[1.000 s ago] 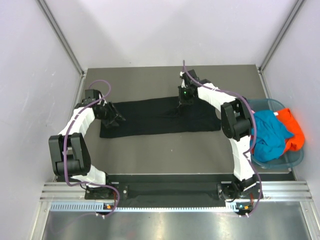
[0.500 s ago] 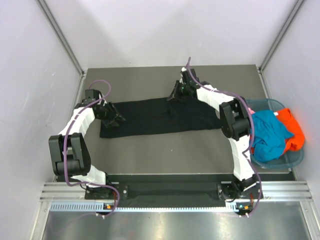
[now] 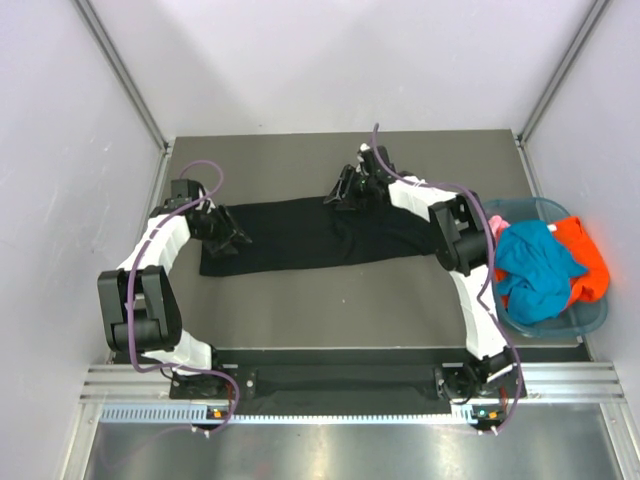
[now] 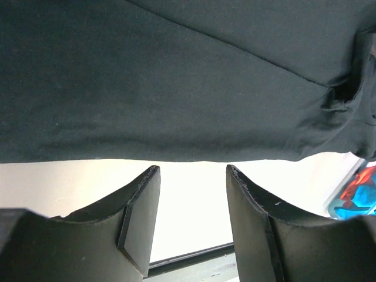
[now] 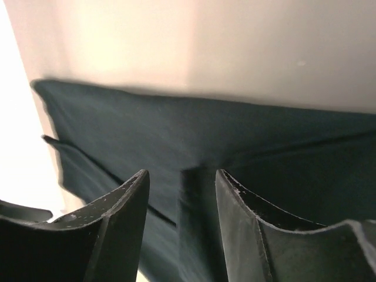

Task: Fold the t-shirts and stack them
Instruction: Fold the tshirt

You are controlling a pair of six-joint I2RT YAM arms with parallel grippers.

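Midway across the bench (image 3: 350,300), the black t-shirt (image 3: 300,232) lies part-folded; left pincer (image 3: 238,240) and right pincer (image 3: 335,197) gape empty; other t-shirts (image 3: 540,265) wait in the basket (image 3: 560,326).

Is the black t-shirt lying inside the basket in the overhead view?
No, the black t-shirt lies part-folded on the table, apart from the basket at the right edge.

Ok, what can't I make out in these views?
Top view: pink shirt mostly hidden behind right arm; basket contents below the teal shirt hidden.
Left wrist: black shirt cut off by frame edges.
Right wrist: blurred; whether right hand touches the shirt unclear.
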